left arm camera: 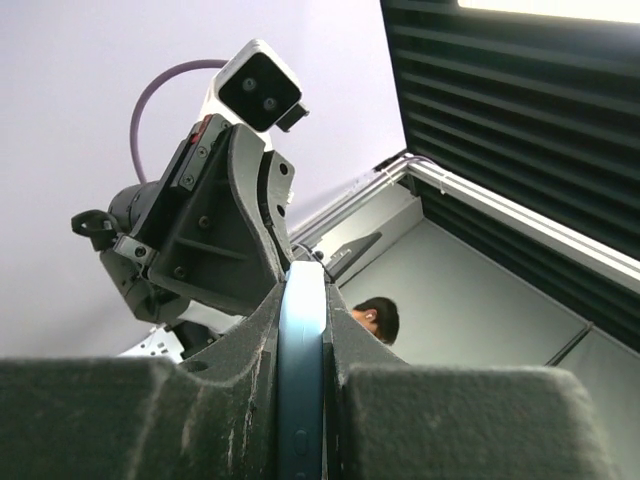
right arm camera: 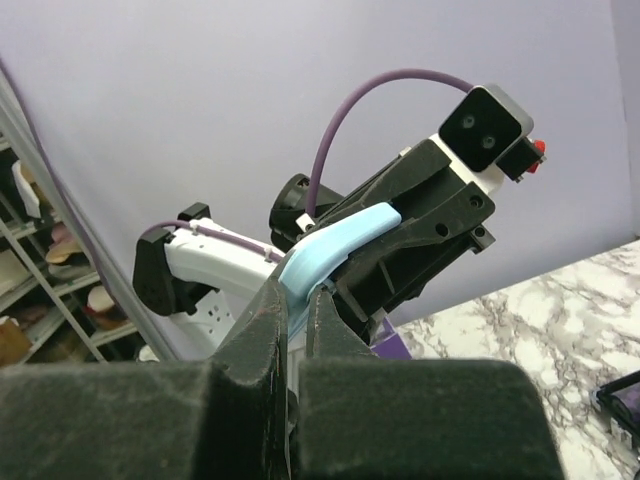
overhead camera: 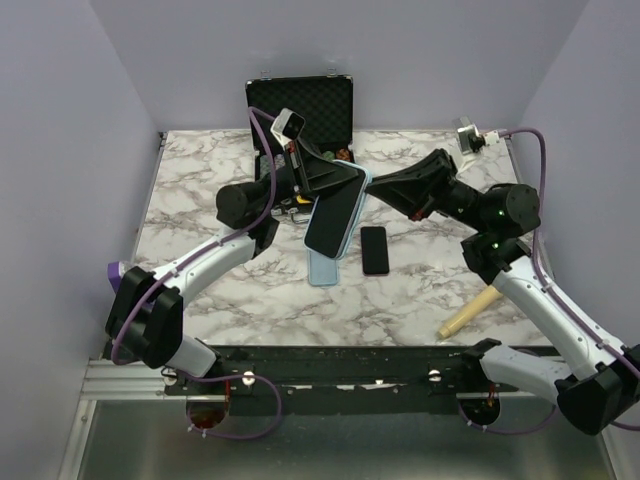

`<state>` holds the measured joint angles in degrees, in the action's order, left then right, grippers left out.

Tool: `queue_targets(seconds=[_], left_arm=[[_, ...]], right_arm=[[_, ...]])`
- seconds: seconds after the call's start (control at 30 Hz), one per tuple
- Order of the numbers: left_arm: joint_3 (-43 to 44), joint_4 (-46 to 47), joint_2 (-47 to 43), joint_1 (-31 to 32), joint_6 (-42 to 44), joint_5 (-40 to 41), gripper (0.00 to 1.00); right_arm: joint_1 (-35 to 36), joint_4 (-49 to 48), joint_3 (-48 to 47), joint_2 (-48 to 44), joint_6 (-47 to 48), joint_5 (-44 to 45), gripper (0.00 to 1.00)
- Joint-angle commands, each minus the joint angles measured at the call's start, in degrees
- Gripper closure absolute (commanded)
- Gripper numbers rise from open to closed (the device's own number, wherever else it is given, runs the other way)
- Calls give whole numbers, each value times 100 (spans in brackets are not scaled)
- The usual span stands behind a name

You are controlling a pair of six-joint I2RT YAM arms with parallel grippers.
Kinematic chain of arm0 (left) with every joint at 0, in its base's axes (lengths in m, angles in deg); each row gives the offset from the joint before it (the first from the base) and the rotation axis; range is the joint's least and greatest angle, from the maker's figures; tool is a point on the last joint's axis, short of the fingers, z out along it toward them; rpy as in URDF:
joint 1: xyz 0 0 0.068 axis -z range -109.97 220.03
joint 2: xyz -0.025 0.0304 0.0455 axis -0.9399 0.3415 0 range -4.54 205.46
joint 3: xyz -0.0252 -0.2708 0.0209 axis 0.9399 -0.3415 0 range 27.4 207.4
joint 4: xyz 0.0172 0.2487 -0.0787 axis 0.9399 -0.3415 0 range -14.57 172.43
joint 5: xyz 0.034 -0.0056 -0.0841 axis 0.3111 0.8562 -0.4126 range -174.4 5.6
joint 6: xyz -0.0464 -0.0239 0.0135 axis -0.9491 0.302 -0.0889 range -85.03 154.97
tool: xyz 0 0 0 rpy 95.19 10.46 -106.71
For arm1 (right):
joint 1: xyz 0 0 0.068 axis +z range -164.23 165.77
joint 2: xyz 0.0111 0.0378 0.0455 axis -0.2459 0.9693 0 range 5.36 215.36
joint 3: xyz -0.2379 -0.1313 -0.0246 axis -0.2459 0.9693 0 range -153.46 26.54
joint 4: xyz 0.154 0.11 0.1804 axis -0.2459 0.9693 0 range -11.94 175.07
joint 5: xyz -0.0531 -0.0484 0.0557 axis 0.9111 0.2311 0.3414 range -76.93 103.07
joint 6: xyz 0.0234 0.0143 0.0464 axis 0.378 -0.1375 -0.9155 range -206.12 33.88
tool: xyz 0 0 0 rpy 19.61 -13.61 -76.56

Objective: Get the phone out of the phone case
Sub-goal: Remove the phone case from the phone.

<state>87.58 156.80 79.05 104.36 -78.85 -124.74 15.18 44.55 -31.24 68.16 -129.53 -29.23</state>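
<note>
- Marble table (overhead camera: 200, 200): a white, grey-veined slab beneath both sets of jaws.
- Black foam-lined box (overhead camera: 310, 105): open, behind the left jaws.
- Phone case (overhead camera: 322, 270): pale blue, soft and bent, raised between the jaws with the dark phone (overhead camera: 335, 215) in it.
- Left gripper (overhead camera: 322, 182) and right gripper (overhead camera: 372, 185): each pinches the case's rim.
- Second phone (overhead camera: 375, 250): lies flat below the right jaws.
- Wooden stick (overhead camera: 470, 315): lies near the right arm.
</note>
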Motion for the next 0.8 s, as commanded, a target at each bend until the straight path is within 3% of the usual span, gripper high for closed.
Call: queue_targets(seconds=[0.0, 0.03, 0.13, 0.3, 0.43, 0.53, 0.63, 0.77], left_arm=[[292, 1053, -80, 1278, -1010, -633, 100], [284, 1053, -71, 1270, -1019, -625, 100], [196, 852, -124, 1235, -888, -712, 100], [-103, -104, -413, 1050, -186, -923, 100], [-252, -835, -589, 953, 360, -1020, 100], [-253, -680, -520, 962, 247, -1029, 100], [-253, -275, -432, 971, -43, -1011, 100], [-34, 900, -81, 1084, -902, -915, 100]], right_arm=[[91, 1403, 1041, 1234, 738, 263, 99], [100, 1209, 1041, 1295, 721, -116, 95], [100, 1303, 900, 1165, 861, -603, 66], [91, 1200, 830, 646, 406, -971, 43], [100, 383, 952, 452, -280, -1491, 33], [100, 381, 856, 504, -273, -1605, 34], [100, -178, 838, 706, -517, -2061, 45], [100, -3048, 1120, 1031, -2202, -2685, 74]])
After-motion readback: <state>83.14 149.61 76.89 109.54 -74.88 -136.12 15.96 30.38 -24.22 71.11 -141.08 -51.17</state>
